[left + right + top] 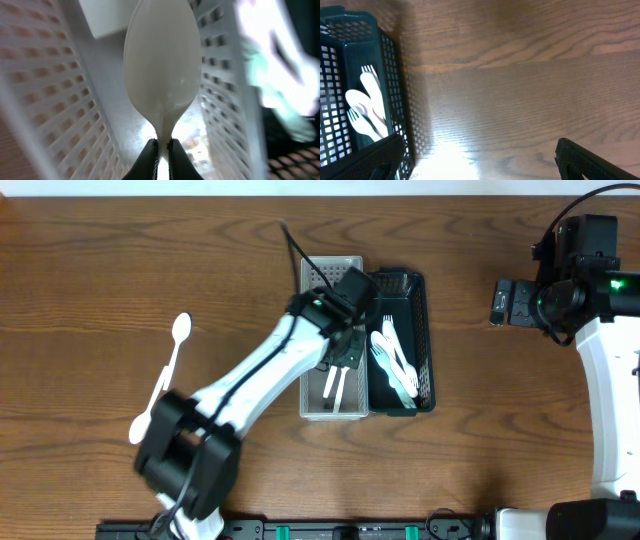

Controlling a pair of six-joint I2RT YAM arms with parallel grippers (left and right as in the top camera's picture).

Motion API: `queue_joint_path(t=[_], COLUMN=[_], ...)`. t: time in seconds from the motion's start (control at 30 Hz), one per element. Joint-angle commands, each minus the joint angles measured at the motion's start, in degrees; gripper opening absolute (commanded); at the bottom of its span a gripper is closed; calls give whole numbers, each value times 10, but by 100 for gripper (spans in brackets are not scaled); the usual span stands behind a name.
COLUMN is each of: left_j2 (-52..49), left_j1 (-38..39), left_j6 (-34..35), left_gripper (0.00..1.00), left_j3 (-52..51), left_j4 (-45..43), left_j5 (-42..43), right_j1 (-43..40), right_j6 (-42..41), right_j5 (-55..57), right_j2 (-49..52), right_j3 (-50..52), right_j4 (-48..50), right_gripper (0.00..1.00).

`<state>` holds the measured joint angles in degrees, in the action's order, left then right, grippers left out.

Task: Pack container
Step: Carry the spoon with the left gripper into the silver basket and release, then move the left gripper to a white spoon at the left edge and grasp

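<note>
My left gripper [162, 145] is shut on the handle of a white plastic spoon [162, 65] and holds it bowl-forward inside the white mesh basket [65, 95]. From overhead the left gripper [340, 350] is over the white basket [312, 275], which holds white utensils [334, 386]. The dark green basket [425, 330] beside it on the right holds white forks [392, 360], also seen in the right wrist view [366, 107]. Two more white spoons [168, 372] lie on the table at the left. My right gripper [477, 155] is open and empty over bare wood, right of the green basket [395, 75].
The wooden table [120, 270] spreads around both baskets. The right arm [570, 285] sits at the far right edge of the table.
</note>
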<state>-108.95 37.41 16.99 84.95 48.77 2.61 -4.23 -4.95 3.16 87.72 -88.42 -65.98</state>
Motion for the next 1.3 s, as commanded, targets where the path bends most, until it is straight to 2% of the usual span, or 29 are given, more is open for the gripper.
queue_joint_path(t=[0.0,0.03,0.07,0.13,0.2,0.27,0.33,0.4,0.5,0.6,0.73,0.9,1.03,1.27], left_j2=[-8,-7,-2,12,31,57,91,126,180,213,213,172,119,19], left_j1=[-1,-1,-1,-1,-1,-2,-7,-21,-74,-167,-297,-414,-455,-469], left_j6=[7,2,-8,-38,-52,-65,-99,-120,-134,-140,-161,-232,-285,-355], left_gripper=[8,13,25,41,49,64,70,71,78,80,80,81,81,86], left_j3=[0,1,2,6,15,30,46,54,54,54,52,45,45,45], left_j4=[2,1,2,5,17,39,68,92,111,115,110,85,68,64], left_j5=[-5,-5,-5,-5,-21,-50,-73,-100,-124,-122,-93,-39,-39,-39], right_j1=[-3,-3,-3,-3,-3,-3,-3,-3,-4,-3,-3,-3,-3,-4], right_j6=[8,8,7,7,7,7,7,7,8,7,7,7,7,8], right_j5=[-2,-2,-2,-2,-2,-2,-2,-2,-2,-2,-2,-2,-2,-2], right_j2=[1,1,1,1,1,1,1,1,1,1,1,1,1,1], right_j3=[2,2,2,2,2,2,2,2,2,2,2,2,2,2], right_j4=[-1,-1,-1,-1,-1,0,0,0,0,1,2,2,3,4], right_gripper=[99,99,99,99,99,99,99,99,99,99,99,99,99,99])
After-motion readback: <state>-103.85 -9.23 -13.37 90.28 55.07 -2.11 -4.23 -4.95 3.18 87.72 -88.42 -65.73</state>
